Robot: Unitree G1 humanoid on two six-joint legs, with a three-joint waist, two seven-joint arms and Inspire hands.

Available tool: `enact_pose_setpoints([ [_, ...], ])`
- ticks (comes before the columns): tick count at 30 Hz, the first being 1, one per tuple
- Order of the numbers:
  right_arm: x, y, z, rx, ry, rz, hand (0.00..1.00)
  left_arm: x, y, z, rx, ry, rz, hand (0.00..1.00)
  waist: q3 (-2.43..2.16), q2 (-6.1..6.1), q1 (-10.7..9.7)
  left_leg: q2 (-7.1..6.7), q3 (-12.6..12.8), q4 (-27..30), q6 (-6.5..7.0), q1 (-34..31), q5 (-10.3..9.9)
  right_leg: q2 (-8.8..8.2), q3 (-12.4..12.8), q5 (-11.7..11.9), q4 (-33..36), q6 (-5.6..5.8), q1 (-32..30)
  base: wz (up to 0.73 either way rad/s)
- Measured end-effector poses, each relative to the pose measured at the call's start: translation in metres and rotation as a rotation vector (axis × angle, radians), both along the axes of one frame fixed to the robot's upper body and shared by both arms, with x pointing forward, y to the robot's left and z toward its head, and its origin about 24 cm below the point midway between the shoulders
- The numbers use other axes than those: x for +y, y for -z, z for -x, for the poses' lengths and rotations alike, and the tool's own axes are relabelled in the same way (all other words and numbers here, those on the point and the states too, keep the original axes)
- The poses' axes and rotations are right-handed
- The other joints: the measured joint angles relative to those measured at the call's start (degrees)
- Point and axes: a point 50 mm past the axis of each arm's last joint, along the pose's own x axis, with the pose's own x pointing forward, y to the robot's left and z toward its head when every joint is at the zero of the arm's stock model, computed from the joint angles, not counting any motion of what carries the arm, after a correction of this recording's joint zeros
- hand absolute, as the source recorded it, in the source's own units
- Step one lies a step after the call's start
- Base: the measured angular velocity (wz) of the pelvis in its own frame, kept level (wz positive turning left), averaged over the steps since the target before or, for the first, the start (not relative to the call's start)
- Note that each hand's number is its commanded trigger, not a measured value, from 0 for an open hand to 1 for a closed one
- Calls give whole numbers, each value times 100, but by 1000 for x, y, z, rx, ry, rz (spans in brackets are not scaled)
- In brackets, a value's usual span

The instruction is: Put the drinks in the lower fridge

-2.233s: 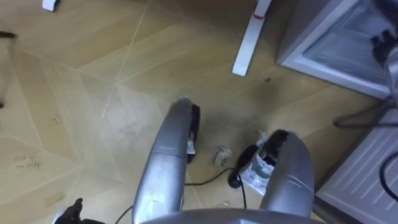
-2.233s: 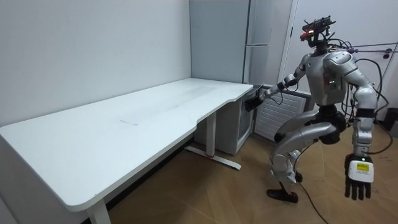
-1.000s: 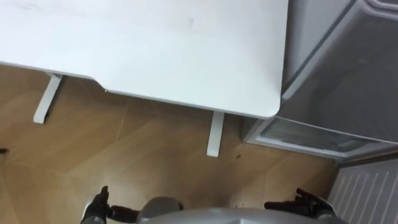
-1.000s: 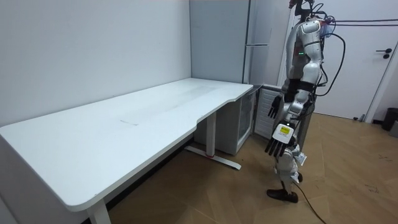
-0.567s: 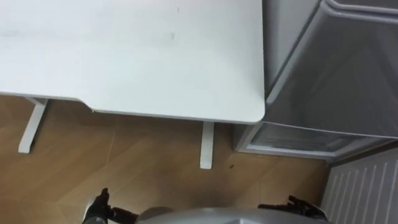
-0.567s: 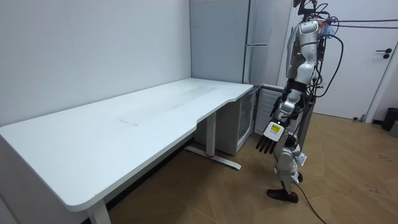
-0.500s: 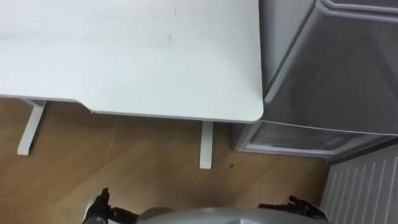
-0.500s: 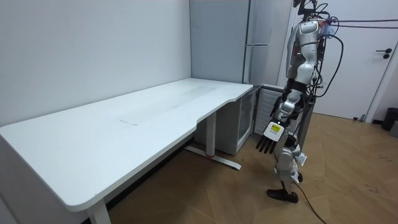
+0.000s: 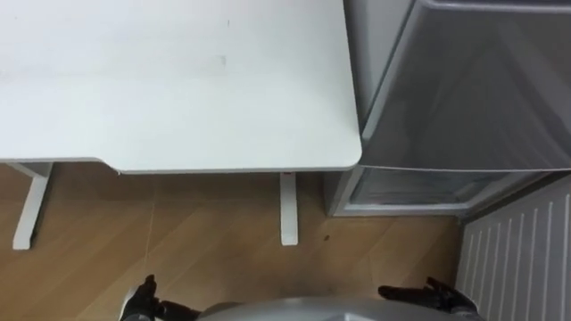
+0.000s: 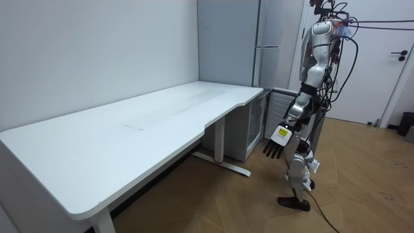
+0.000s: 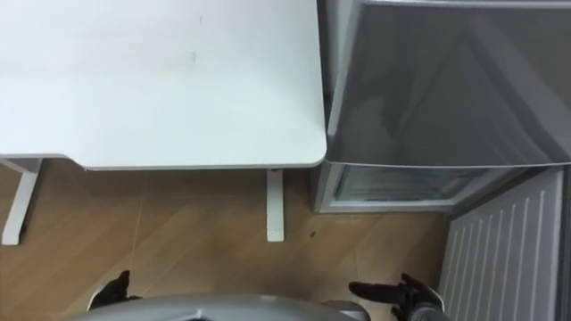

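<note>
Beside the white desk (image 9: 178, 80) we stood upright, facing the fridge (image 9: 473, 89) and its lower compartment (image 9: 419, 189). Our left hand (image 9: 138, 303) and right hand (image 9: 428, 294) hung empty, fingers straight, presumably ready for fetching; we could not locate the drinks.

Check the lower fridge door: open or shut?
Open. The lower fridge door stands swung out, ribbed inner side showing, and the lower compartment beside it is exposed.

Smooth matt desk top (image 9: 178, 80), wood-plank floor (image 9: 205, 232), perhaps satin metal fridge (image 9: 482, 89).
</note>
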Motion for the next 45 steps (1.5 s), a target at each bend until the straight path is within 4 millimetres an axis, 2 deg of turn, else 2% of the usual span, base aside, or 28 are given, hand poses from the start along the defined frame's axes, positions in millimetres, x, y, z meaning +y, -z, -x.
enact_pose_setpoints([
  [2, -4, -8, -18, -80, 15, 31, 0, 1, 0, 0, -4, -8, -1, 0, -1, -22, -27, 21, 39, 0, 0, 15, 0, 15, 8, 24, 0, -9, -4, -12],
  [4, -10, -26, -47, -215, 14, 82, 0, 2, 0, 2, -1, -13, 6, 0, -11, -59, -143, 27, 41, 5, 7, 8, 9, 19, 22, 37, 6, -16, -18, -4],
  [5, -12, -31, -54, -247, 10, 98, 0, 3, -1, 2, -1, -14, 7, 0, -20, -76, -156, 27, 41, 5, 8, 8, 12, 19, 22, 38, 11, -16, -21, 0],
  [7, -23, -51, -75, -346, -5, 182, 0, 6, -1, 2, 4, 0, 4, 0, -62, -142, -186, 29, 51, 6, 7, 7, 24, 20, 23, 41, 13, -19, -26, 0],
  [10, -39, -73, -88, -404, -40, 329, 0, 10, -2, 5, 13, -3, -7, 0, -80, -179, -208, 29, 50, 4, 8, 3, 28, 21, 26, 45, 16, -21, -31, 0],
  [14, -47, -92, -94, -451, -57, 440, 0, 15, -3, 13, 35, -36, -20, 0, -96, -234, -316, 35, 106, -3, 7, -24, 30, 22, 93, 46, 36, -22, -104, -8],
  [16, -60, -108, -100, -496, -12, 528, 0, 15, -3, 15, 46, -44, -21, 0, -106, -255, -343, 35, 144, -14, 10, -10, 31, 22, 144, 63, 35, -17, -121, -10],
  [18, -68, -116, -100, -513, 38, 572, 0, 16, -4, 14, 36, -42, -24, 0, -118, -290, -359, 36, 154, -32, 10, 7, 31, 25, 159, 63, 35, -17, -118, -4],
  [22, -82, -131, -98, -536, 116, 660, 0, 17, -6, 17, 27, -41, -29, 0, -113, -319, -415, 47, 256, -64, 10, 23, 31, 29, 242, 68, 34, -17, -164, -11],
  [26, -94, -134, -87, -512, 187, 716, 0, 18, -7, 20, 37, -53, -33, 0, -113, -320, -465, 48, 318, -77, 10, 24, 31, 33, 308, 86, 32, -13, -206, -10],
  [32, -106, -133, -74, -474, 286, 723, 0, 20, -7, 23, 68, -65, -32, 0, -112, -329, -711, 49, 328, -88, 11, 33, 32, 39, 348, 105, 32, -13, -220, -3],
  [33, -108, -132, -69, -465, 318, 707, 0, 20, -7, 23, 72, -64, -34, 0, -97, -363, -730, 48, 324, -120, 16, 70, 35, 41, 351, 105, 32, -13, -202, 0],
  [35, -113, -126, -60, -439, 376, 679, 0, 22, -7, 26, 81, -64, -42, 0, -100, -370, -765, 48, 321, -161, 15, 120, 39, 48, 359, 106, 20, -14, -167, -2],
  [40, -129, -97, -18, -246, 574, 641, 0, 29, -10, 29, 88, -62, -80, 0, -96, -375, -774, 49, 340, -195, 13, 96, 40, 62, 426, 108, 17, -17, -202, -5],
  [45, -129, -76, 11, -105, 663, 577, 0, 30, -11, 30, 94, -59, -85, 0, -108, -344, -781, 50, 391, -196, 13, 54, 41, 63, 482, 108, 34, -17, -246, -6],
])
